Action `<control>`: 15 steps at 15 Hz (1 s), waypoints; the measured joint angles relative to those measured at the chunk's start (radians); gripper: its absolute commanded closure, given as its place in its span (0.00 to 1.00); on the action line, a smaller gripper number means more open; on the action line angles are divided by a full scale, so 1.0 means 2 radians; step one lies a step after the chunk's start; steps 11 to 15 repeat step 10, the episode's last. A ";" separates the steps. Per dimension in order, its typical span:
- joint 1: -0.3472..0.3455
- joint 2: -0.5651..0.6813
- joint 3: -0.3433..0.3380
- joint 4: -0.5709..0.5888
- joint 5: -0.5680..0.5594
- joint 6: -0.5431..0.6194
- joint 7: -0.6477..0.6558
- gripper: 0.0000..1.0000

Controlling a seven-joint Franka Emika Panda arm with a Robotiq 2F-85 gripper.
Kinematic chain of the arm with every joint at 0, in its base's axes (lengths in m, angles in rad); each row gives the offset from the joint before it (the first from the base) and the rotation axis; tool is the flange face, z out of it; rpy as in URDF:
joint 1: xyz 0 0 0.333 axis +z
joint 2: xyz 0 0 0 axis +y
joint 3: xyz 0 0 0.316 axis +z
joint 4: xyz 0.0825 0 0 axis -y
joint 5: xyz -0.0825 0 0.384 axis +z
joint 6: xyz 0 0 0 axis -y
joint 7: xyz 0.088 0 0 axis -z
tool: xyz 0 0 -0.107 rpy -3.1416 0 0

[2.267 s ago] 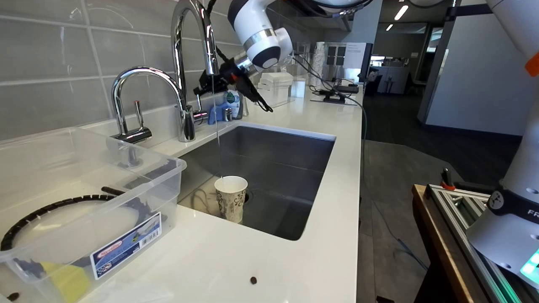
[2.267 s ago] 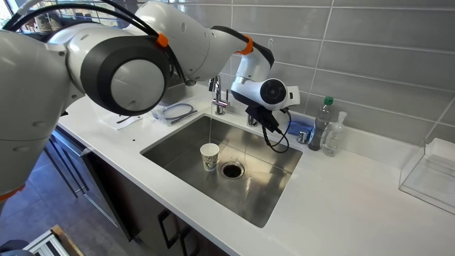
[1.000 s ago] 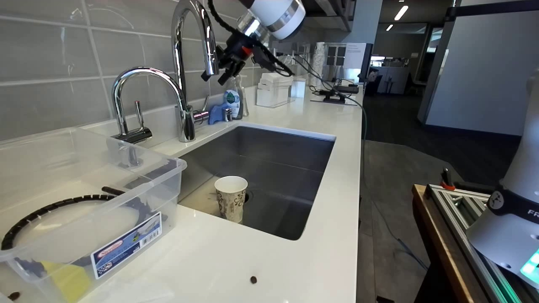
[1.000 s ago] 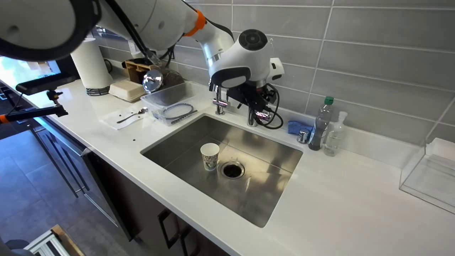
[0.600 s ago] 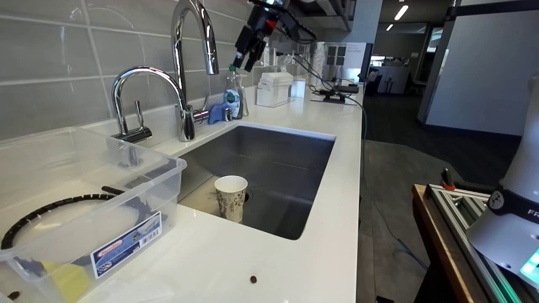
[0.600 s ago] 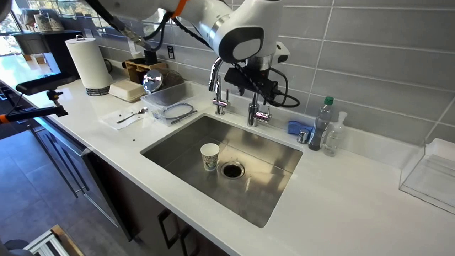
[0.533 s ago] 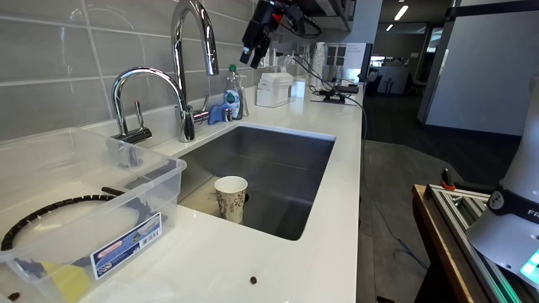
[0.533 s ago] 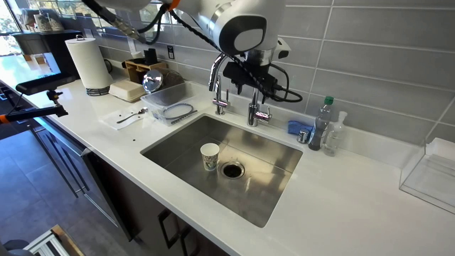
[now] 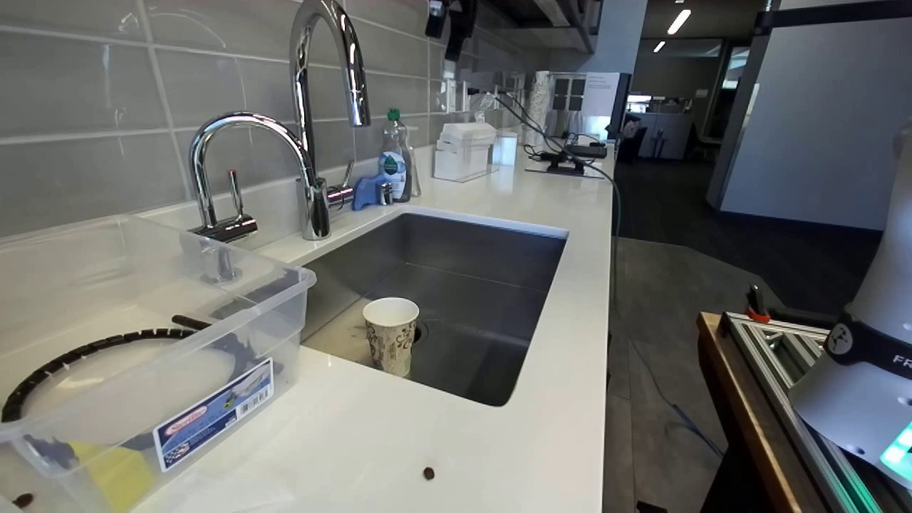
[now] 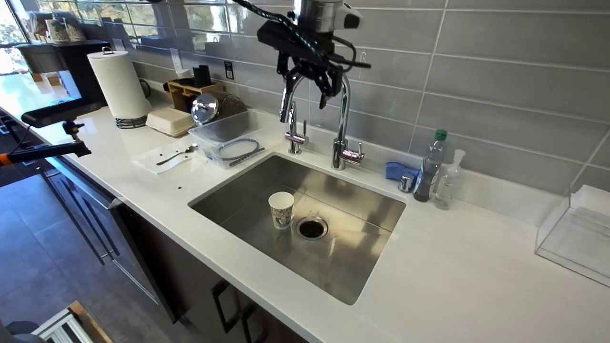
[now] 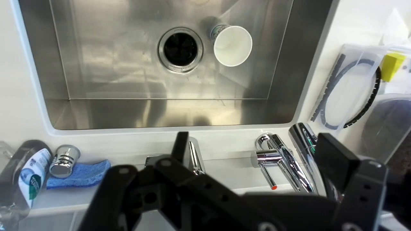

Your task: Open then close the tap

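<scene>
The tap (image 9: 315, 214), tall and chrome with a high arched neck, stands behind the sink in both exterior views. Its side lever (image 9: 349, 174) leans away from the body, and no water runs from its spout (image 9: 356, 100). My gripper (image 10: 307, 90) hangs up near the arch of the neck in an exterior view, well above the lever. In the wrist view the gripper (image 11: 257, 154) is spread wide, and nothing is held between its fingers. One finger partly covers the tap's base (image 11: 196, 157) there. The other overlaps its spout (image 11: 303, 141).
A paper cup (image 10: 281, 209) stands in the sink (image 10: 238, 243) beside the drain. A shorter chrome tap (image 9: 246, 125) stands beside the tall one. A clear bin (image 9: 285, 306) borders the sink. A blue sponge (image 10: 400, 170) and soap bottle (image 10: 431, 164) stand past the lever.
The water stream into the cup has stopped, and the lever now leans differently. My gripper has left the lever area and risen high, its jaws now wide apart.
</scene>
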 measured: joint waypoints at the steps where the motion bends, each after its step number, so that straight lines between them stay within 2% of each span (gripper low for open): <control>1: 0.008 -0.003 0.008 0.002 -0.021 0.003 0.027 0.00; 4: 0.030 -0.004 0.031 0.017 -0.085 0.006 0.117 0.00; 7: 0.043 0.004 0.044 0.043 -0.111 -0.008 0.196 0.00; 15: 0.044 0.008 0.044 0.052 -0.115 -0.010 0.210 0.00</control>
